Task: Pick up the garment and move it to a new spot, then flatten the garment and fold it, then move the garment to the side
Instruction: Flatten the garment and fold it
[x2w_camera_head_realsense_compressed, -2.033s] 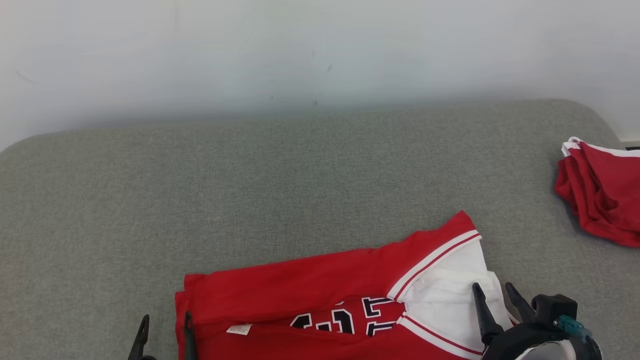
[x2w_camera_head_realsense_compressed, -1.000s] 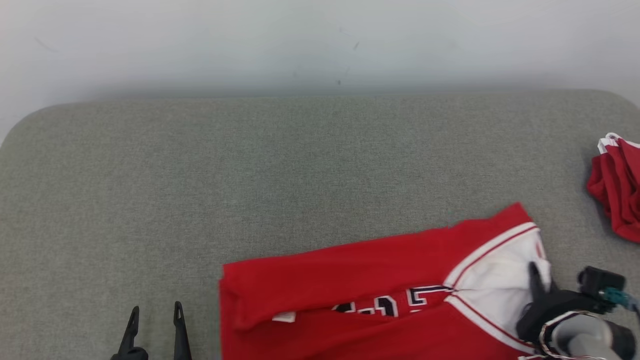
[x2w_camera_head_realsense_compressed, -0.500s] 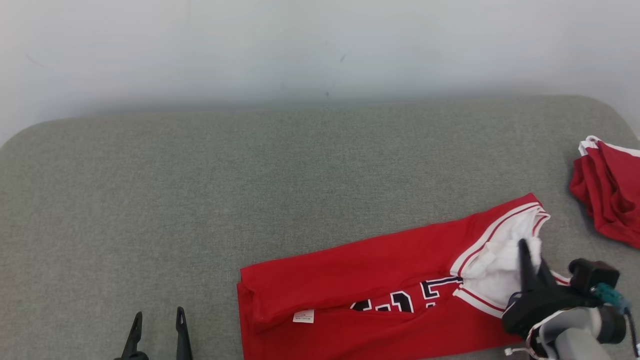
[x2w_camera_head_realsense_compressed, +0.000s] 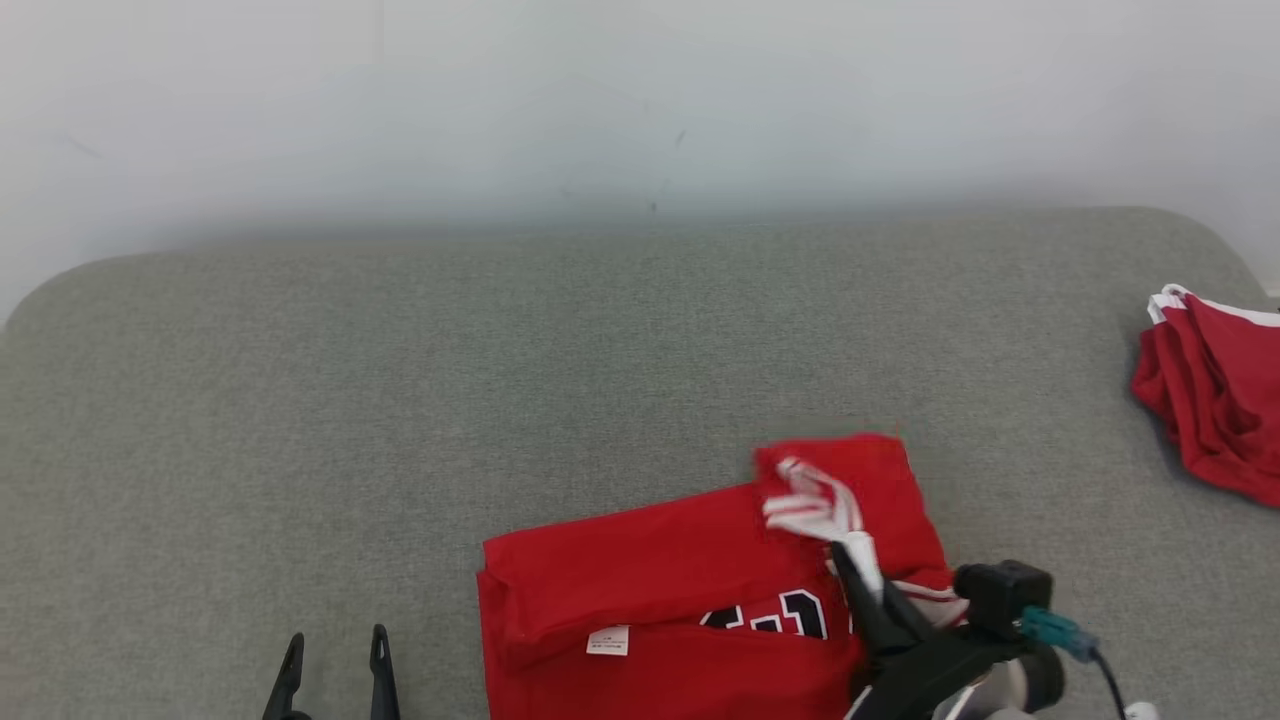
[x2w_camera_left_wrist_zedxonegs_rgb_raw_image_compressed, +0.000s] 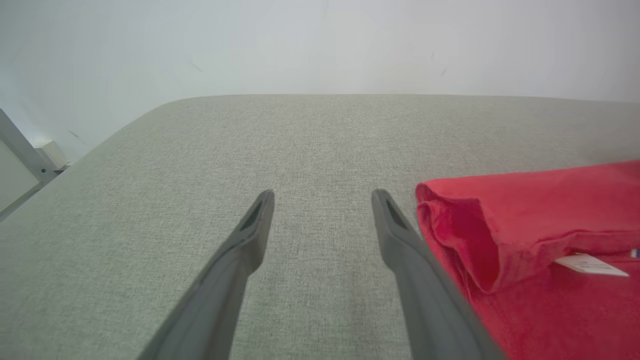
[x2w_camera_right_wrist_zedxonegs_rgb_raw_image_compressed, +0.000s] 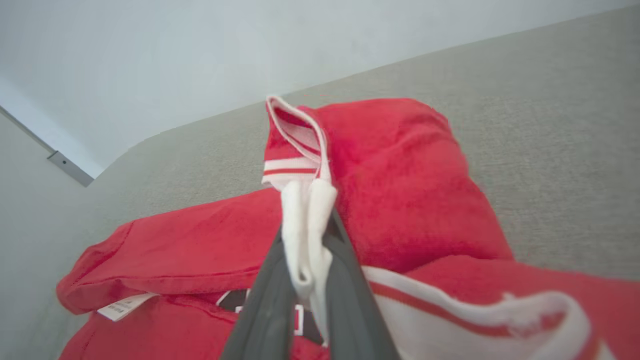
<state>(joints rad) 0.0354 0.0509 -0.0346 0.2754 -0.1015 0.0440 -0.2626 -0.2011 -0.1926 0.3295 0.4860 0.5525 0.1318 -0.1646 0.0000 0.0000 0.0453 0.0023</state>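
- One red jersey (x2w_camera_head_realsense_compressed: 680, 570) lies part-folded near the grey cushion's (x2w_camera_head_realsense_compressed: 400, 380) front edge.
- Right gripper (x2w_camera_right_wrist_zedxonegs_rgb_raw_image_compressed: 306, 220) pinches its white trim; left gripper (x2w_camera_left_wrist_zedxonegs_rgb_raw_image_compressed: 322, 197) is spread, empty, beside the hem.
- Soft, light, floppy: probably best gripped at hems.

The red fabric jersey (x2w_camera_head_realsense_compressed: 660, 570) lies on the grey upholstered cushion (x2w_camera_head_realsense_compressed: 500, 350), toward its near edge. My left gripper (x2w_camera_head_realsense_compressed: 337, 637) sits near the jersey's folded left end. My right gripper (x2w_camera_head_realsense_compressed: 845, 555) is over the jersey's right part, with that end pinched between its fingers and turned back over the rest. A crumpled red cloth bundle (x2w_camera_head_realsense_compressed: 1210, 410) lies well to the jersey's right. A pale wall (x2w_camera_head_realsense_compressed: 600, 100) stands behind.
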